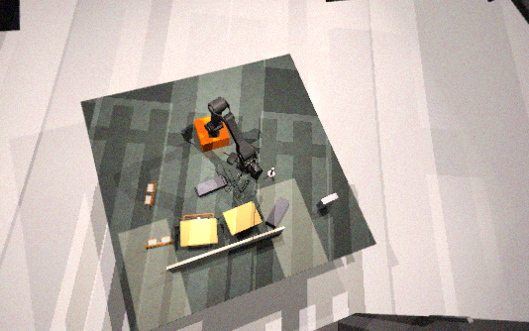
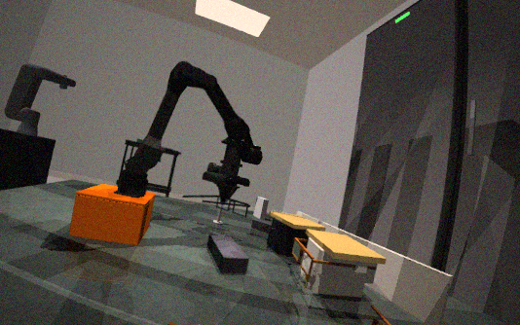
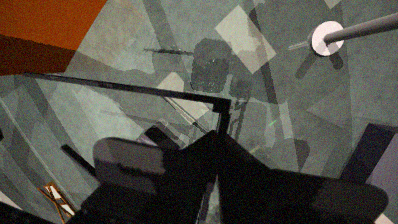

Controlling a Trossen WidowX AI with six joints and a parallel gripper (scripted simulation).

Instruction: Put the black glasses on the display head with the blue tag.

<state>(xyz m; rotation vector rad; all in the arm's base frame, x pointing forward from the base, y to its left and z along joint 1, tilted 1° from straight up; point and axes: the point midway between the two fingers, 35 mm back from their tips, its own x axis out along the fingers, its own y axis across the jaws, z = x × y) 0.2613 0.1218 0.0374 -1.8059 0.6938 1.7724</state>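
Note:
The black glasses [image 2: 195, 196] [image 3: 150, 91] hang above the table from my gripper [image 2: 224, 198] [image 3: 217, 136], which is shut on their frame near a corner. In the wrist view one long temple reaches to the left. Two display heads with yellow tops stand in front of a white wall: a dark one [image 2: 279, 236] with yellow top [image 1: 242, 218], and a pale one [image 2: 338, 276] with yellow top [image 1: 198, 232]. Orange glasses [image 1: 198, 215] [image 2: 308, 258] are at the front of the pale one. The blue tag cannot be made out. My gripper is away from both heads.
A thin stand with a white round base [image 1: 271, 172] [image 2: 218, 222] [image 3: 321, 44] is close by. Grey-purple blocks [image 1: 211, 186] [image 2: 228, 254] lie near the heads. The low white wall [image 1: 226, 249] runs behind them. Other orange glasses [image 1: 153, 193] are at the left. The orange base [image 1: 214, 143] carries my arm.

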